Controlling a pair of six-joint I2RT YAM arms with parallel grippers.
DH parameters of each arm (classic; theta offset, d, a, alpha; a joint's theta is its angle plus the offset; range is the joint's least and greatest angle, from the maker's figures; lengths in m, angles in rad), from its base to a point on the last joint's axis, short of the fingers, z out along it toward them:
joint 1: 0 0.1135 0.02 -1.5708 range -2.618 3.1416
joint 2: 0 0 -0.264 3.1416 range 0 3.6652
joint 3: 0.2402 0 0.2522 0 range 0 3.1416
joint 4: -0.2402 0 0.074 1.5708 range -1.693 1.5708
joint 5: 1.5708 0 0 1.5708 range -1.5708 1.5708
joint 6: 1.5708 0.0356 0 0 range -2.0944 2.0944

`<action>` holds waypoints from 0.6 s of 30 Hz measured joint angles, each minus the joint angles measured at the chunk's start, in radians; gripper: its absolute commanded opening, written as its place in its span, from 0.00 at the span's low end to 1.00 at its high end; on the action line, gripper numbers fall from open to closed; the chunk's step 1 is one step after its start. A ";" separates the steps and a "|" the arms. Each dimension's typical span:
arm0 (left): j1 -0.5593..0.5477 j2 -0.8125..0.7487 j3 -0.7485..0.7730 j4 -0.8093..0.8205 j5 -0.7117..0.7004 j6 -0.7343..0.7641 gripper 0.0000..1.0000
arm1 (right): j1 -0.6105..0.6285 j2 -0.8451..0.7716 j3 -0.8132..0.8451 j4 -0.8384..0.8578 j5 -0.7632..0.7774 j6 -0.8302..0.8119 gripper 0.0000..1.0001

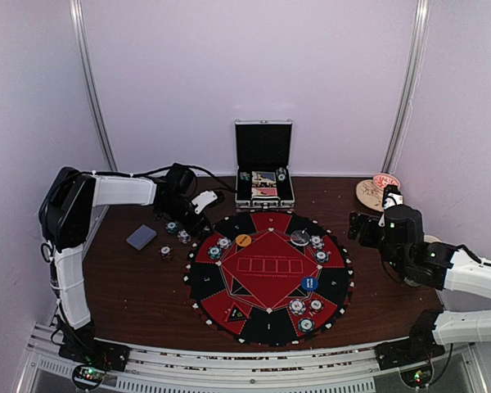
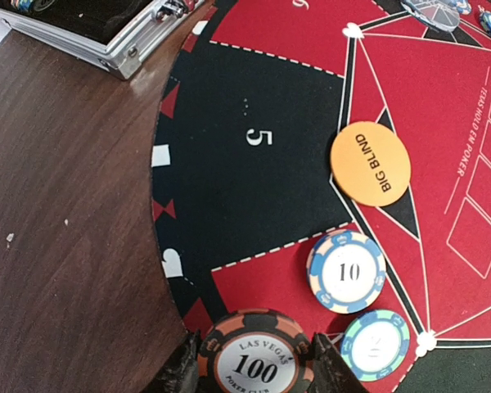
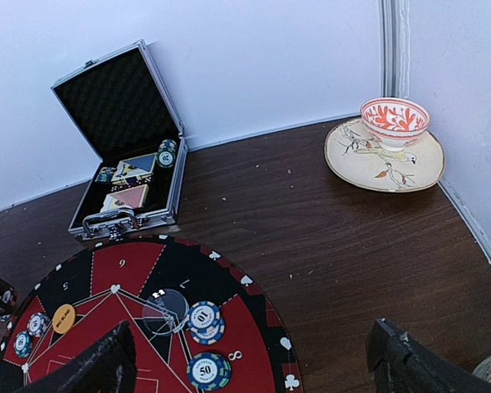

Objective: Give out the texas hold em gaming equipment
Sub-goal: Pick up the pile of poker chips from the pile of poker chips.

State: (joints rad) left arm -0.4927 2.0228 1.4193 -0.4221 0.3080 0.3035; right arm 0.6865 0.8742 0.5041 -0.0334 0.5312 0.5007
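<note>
A small stack of poker chips, the top one marked 100 [image 2: 256,348], is gripped by its sides between the fingers of the left gripper [image 2: 255,370], which are closed tight on it. It sits at the bottom centre of the left wrist frame, over the red wedge just inside the rim of the round poker mat [image 2: 254,188]. Whether it rests on the felt or hangs above it cannot be told. Only the chips' rims are held, so a slip is judged possible. If the stack were released while tilted, a chip could land on edge and roll off the mat onto the wooden table [image 2: 65,246]. A blue-and-cream 10 chip [image 2: 346,272] and a green-edged chip [image 2: 375,344] lie just to its right, and a release made too far that way could stack on them or knock them out of their wedge. The orange BIG BLIND disc [image 2: 370,164], higher in the frame, is less exposed. The right gripper [image 3: 250,368] is seen spread wide with nothing in it, at the bottom of the right wrist frame. The grip and the top chip's value are shown only by the left wrist view. Only the top view shows the grey-blue card deck [image 1: 141,237] and the loose chips [image 1: 165,252] lying left of the mat. The open aluminium case [image 3: 127,155] and the cup [image 3: 394,119] on its saucer [image 3: 368,168] at upper right are shown best by the right wrist view.
</note>
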 measured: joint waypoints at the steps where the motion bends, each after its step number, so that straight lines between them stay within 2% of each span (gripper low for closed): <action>1: -0.001 0.000 0.000 0.000 0.001 -0.001 0.29 | 0.000 0.000 0.000 0.000 0.000 0.000 1.00; 18: -0.013 0.052 0.000 0.001 0.011 -0.003 0.30 | 0.000 0.000 0.000 0.000 0.000 0.000 1.00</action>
State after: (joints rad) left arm -0.5060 2.0750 1.4193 -0.4213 0.3187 0.3008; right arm 0.6865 0.8745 0.5041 -0.0334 0.5308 0.5007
